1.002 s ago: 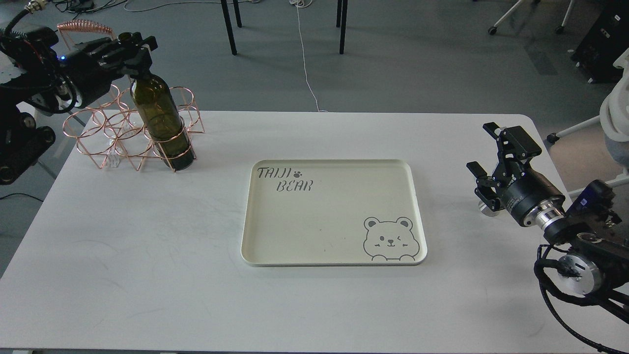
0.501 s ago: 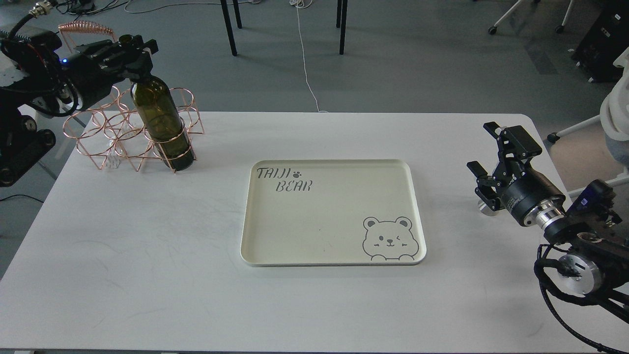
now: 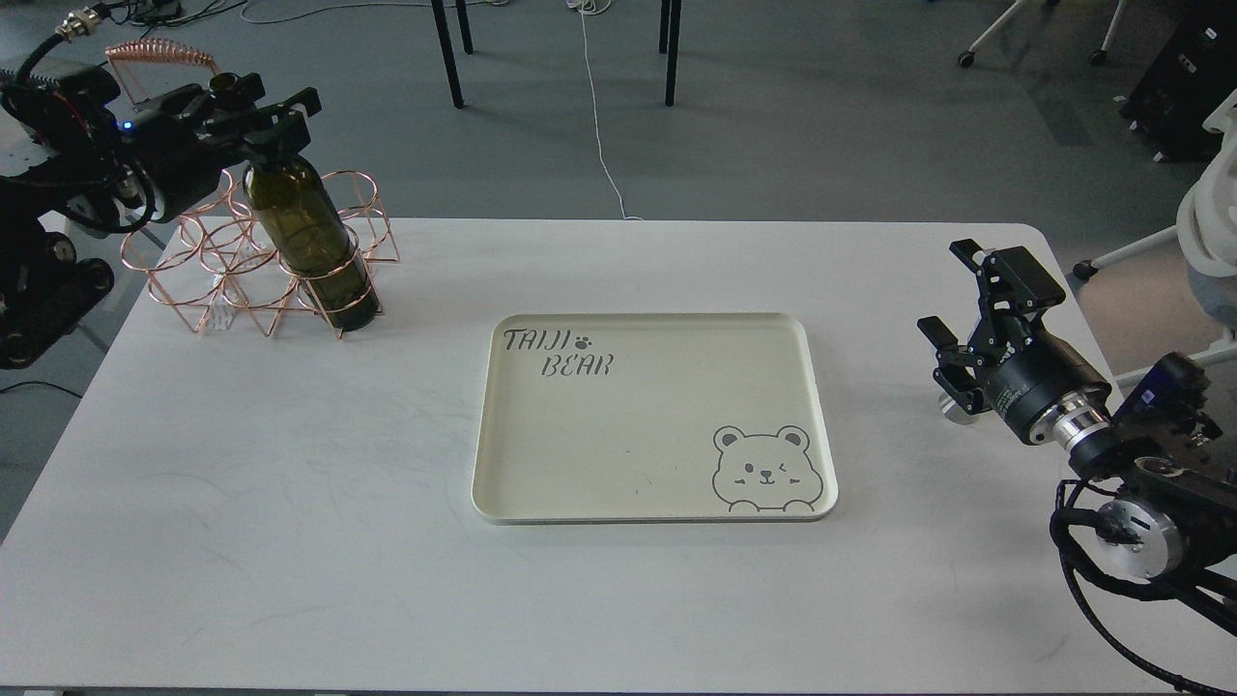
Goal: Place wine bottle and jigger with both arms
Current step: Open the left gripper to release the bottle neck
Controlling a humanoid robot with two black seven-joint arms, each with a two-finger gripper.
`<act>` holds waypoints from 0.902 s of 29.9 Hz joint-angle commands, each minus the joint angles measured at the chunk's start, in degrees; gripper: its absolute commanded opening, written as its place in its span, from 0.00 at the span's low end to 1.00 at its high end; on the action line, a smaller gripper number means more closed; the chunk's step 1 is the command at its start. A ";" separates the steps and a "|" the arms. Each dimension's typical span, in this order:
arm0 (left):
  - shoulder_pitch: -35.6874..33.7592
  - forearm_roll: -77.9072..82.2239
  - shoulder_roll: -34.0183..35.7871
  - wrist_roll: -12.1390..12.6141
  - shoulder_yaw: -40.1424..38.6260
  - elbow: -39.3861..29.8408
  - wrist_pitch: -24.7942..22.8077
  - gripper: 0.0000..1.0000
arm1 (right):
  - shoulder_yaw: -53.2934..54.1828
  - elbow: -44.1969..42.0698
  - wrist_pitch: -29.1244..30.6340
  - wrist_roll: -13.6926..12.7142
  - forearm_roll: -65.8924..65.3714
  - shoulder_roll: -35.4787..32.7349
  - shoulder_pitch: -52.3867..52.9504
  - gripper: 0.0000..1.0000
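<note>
Tilted further left since before, dark olive wine bottle (image 3: 307,242) leans in left hand (image 3: 253,108).

My left arm reached in from the left edge, its gripper (image 3: 253,108) held high with the fingers closed around something narrow. My right arm came in from the lower right, wrist angled up and away, its gripper (image 3: 959,295) low, fingers spread apart and holding nothing.
</note>
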 commanded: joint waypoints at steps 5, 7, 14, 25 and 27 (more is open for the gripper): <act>-0.02 0.05 0.10 0.00 0.00 -0.26 -0.39 0.97 | -0.01 0.01 0.00 0.00 -0.01 -0.03 0.00 0.99; 0.16 -0.30 0.45 0.00 0.00 -0.79 -0.48 0.97 | -0.01 0.01 0.00 0.00 -0.01 -0.03 0.00 0.99; 0.42 -0.74 6.06 0.00 0.70 -5.00 -1.71 0.97 | -0.01 0.10 0.00 0.00 -0.01 -0.03 0.00 0.99; 4.72 -3.10 21.00 0.00 0.44 -21.60 -5.84 0.97 | -0.01 0.10 0.00 0.00 -0.01 -0.03 -0.09 0.99; 6.48 -8.44 24.08 0.00 0.53 -27.83 -7.33 0.97 | -0.01 0.10 0.00 0.00 -0.01 -0.03 0.00 0.99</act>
